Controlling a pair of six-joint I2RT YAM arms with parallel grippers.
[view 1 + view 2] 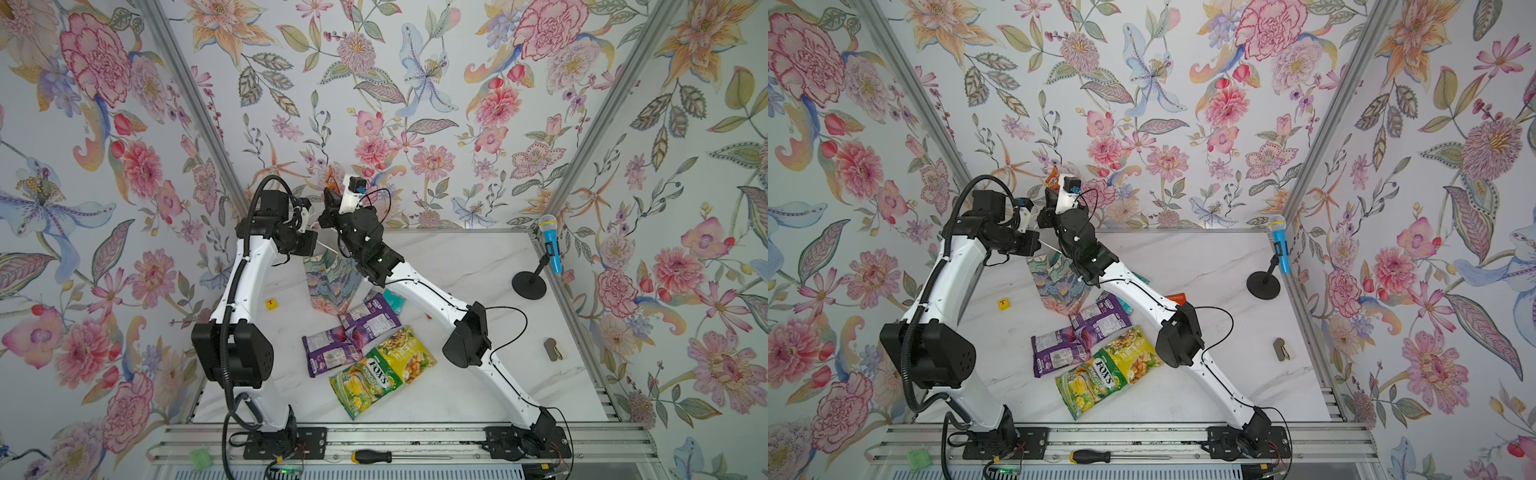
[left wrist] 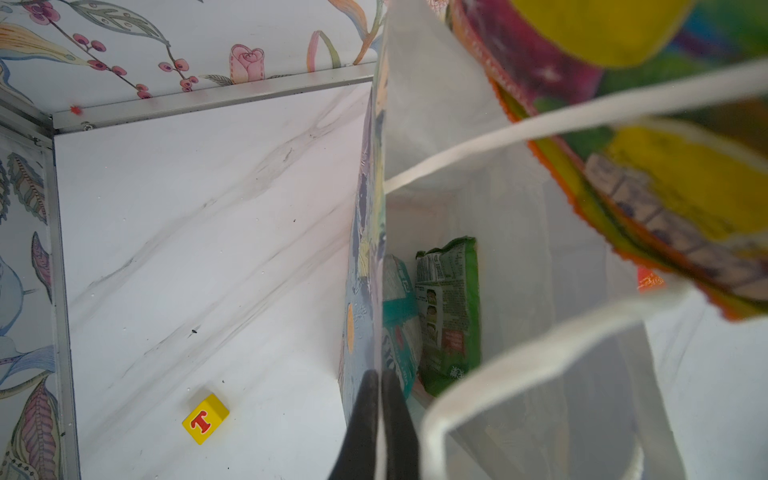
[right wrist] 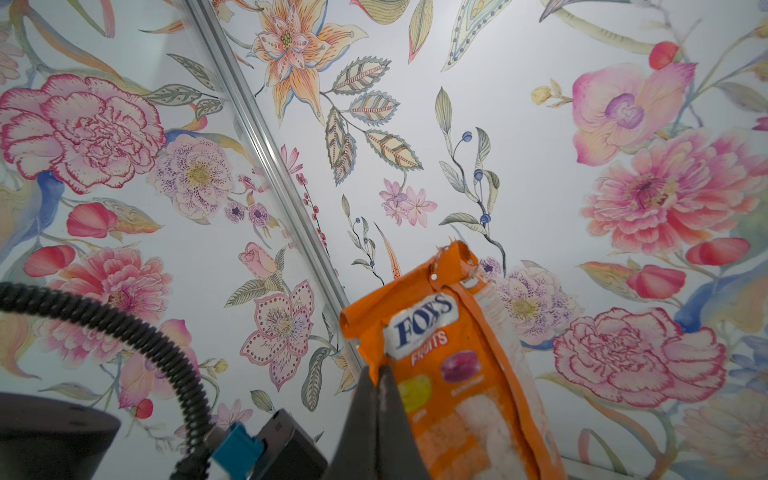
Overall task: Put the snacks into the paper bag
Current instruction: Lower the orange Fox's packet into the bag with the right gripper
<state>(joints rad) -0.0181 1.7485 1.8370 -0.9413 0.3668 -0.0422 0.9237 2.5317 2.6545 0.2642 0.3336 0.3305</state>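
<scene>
The left claw (image 2: 380, 376) is shut tight on the top edge of the paper bag (image 2: 519, 249). One finger is inside the wall and one is outside. In both top views the paper bag (image 1: 332, 282) stands near the middle of the frame, just under the two wrists, on the white table (image 1: 457, 266).

The right claw (image 3: 379, 370) is shut on an orange pouch (image 3: 453, 374) marked FOX'S and holds it up in the air. In both top views the orange pouch (image 1: 334, 178) peeks out above the bag, in front of the flower wall.

Down inside the bag, a green pouch (image 2: 451, 311) and a teal pouch (image 2: 399, 320) stand side by side. The teal one is next to the wall that the left claw pinches.

More snacks lie on the table below the bag in both top views. An upper purple pouch (image 1: 368, 318), a lower purple pouch (image 1: 330, 351), a green FOX'S pouch (image 1: 363, 384) and a yellow pouch (image 1: 409, 353) lie in a heap, partly on top of each other. A second teal pouch (image 1: 392, 300) pokes out from under the right arm. A small orange-red packet (image 1: 1175, 298) shows just beside that arm.

A yellow block (image 1: 271, 304) with a red T sits to the left of the bag, not touching it. A blue microphone (image 1: 550, 243) stands at the right edge of the table.
</scene>
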